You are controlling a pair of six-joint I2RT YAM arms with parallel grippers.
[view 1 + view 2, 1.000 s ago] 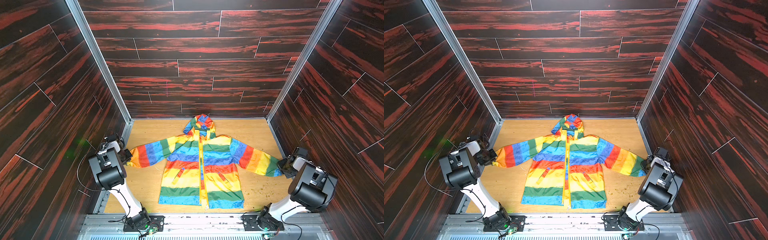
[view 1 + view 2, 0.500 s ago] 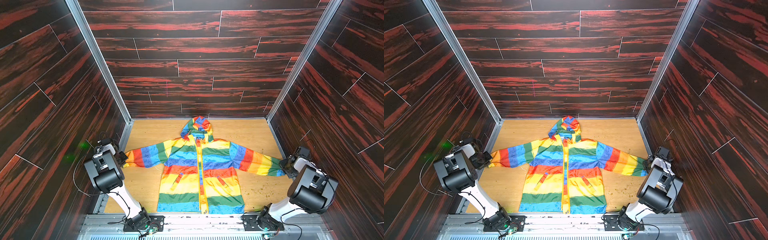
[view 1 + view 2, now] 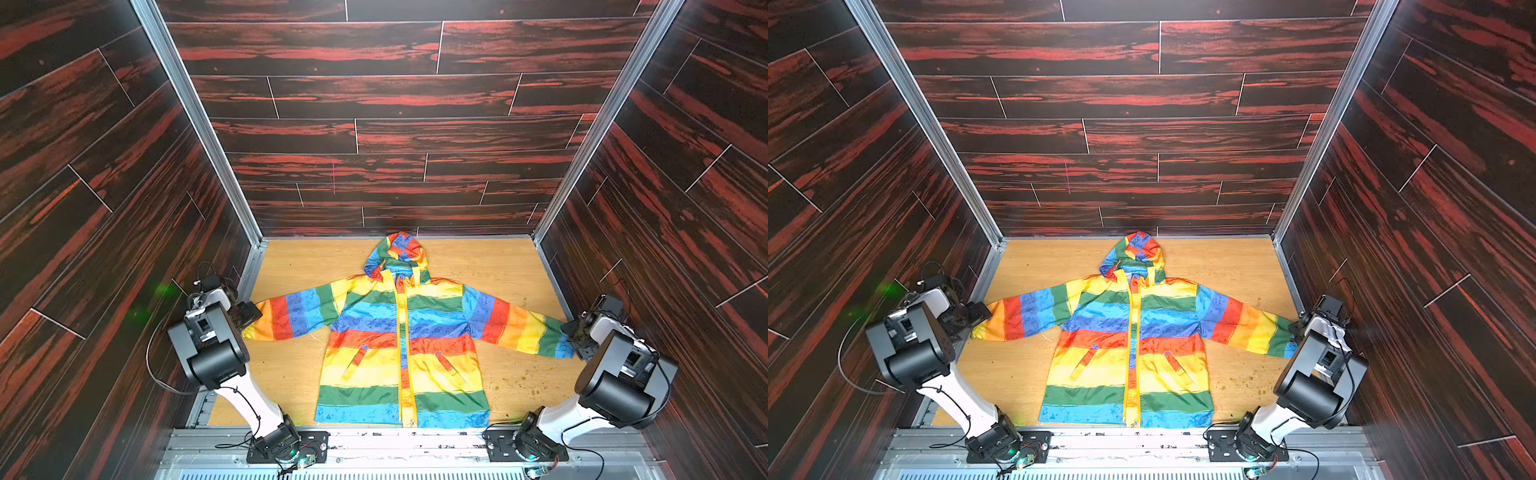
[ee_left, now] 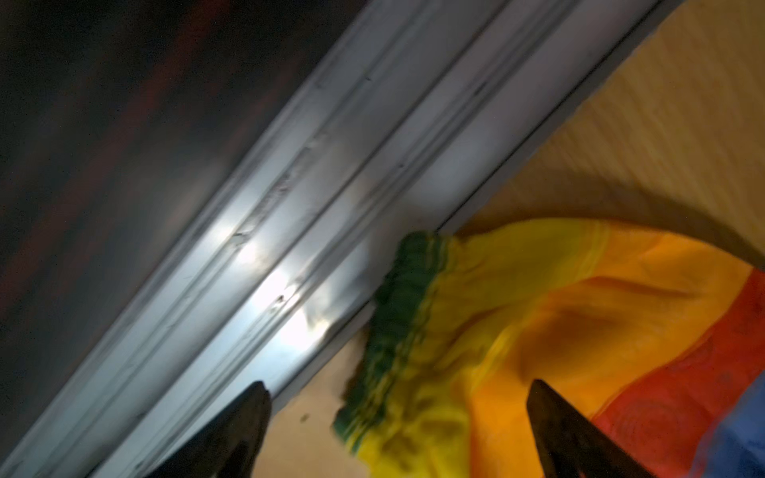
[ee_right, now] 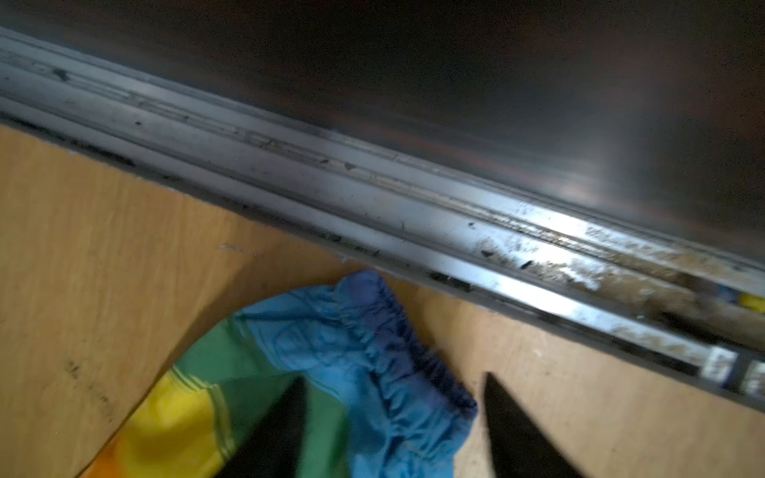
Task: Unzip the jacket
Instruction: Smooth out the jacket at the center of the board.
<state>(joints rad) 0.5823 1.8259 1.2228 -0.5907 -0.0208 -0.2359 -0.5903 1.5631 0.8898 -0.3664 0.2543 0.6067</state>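
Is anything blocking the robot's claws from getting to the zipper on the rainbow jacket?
Nothing visible does. The jacket lies flat, front up, its yellow zipper uncovered. The left gripper and right gripper are open over the sleeve cuffs; only sleeve fabric and bare table lie between them and the zipper.

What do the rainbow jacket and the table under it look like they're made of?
Jacket: probably thin synthetic, like nylon or polyester; it has a slight sheen, fine wrinkles, and a gathered elastic cuff. Table: looks like light wood or wood-look laminate, matt, with faint grain lines; which one cannot be told.
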